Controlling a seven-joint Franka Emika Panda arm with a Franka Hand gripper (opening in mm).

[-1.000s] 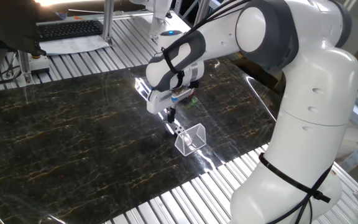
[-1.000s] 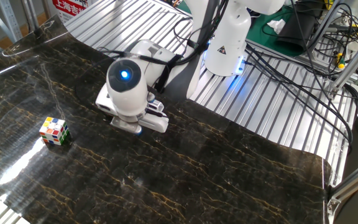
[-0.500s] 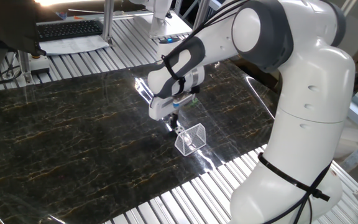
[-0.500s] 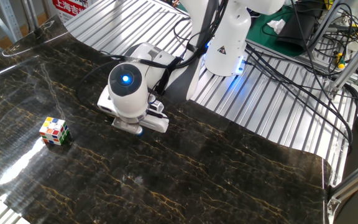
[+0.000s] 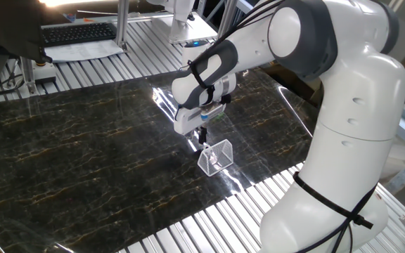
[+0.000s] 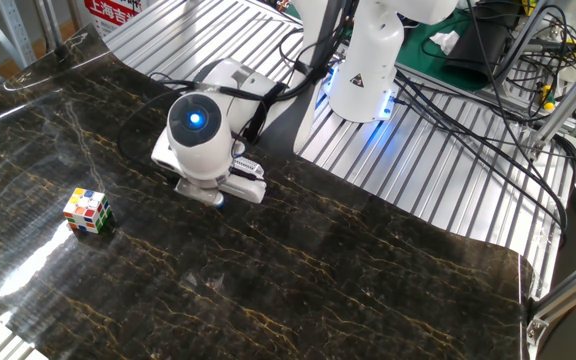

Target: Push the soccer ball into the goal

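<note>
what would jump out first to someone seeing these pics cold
The big white arm fills the right side of one fixed view, bending down so that its gripper hangs just above the small wire goal near the dark marble table's edge. In the other fixed view the eye goes to the glowing blue light on the arm's wrist and to the colourful cube standing alone at the left. The soccer ball cannot be made out.

- The desk [image 5: 83, 154] has a dark, marble-patterned top with tan veins and a glossy sheen, bordered by ribbed silver metal.
- The goal [image 5: 216, 156], a small wire frame with netting, stands on the desk just below the centre in one fixed view.
- A Rubik's cube [image 6: 87, 211] sits at 9 o'clock in the other fixed view.
</note>
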